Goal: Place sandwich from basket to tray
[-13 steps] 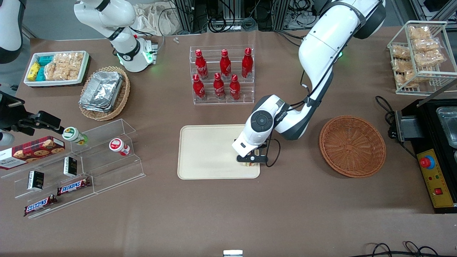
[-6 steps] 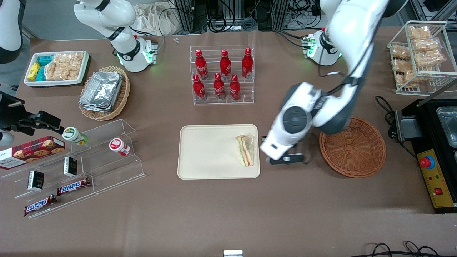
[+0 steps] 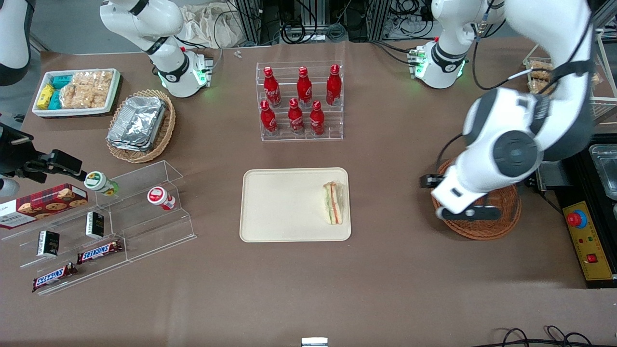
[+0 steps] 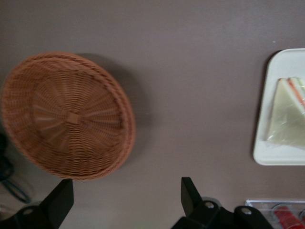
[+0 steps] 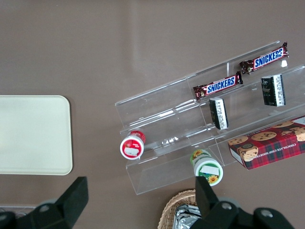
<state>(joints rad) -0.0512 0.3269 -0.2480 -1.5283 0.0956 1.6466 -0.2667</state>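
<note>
A: On the tray [image 3: 284, 205], at the end nearest the basket [image 3: 501, 229], the sandwich [image 3: 334, 203] lies on its side, clear of any grip. A second ago the claw [image 3: 465, 213] was down on it at that spot; half a second ago it had let go and pulled off past the tray's edge; now it hangs above the basket, well apart from the tray.

B: So the delivery looks done?

A: By my reading, yes. The wrist camera shows the sandwich [image 4: 287, 113] resting inside the tray [image 4: 267, 157] rim and the basket [image 4: 66, 114] bare. The claw's fingers [image 4: 189, 193] stand spread with nothing between them. Only the arm's retreat seems left.

B: What can't be made out?

A: From the front, the arm covers most of the basket, leaving its near rim and one side, and the claw's fingers are hard to separate there. The wrist camera cuts the tray and sandwich off at the frame's edge, so the filling shows only as a sliver of green and orange. The wrap is barely visible on the brown counter [image 3: 308, 289] shot.
</note>
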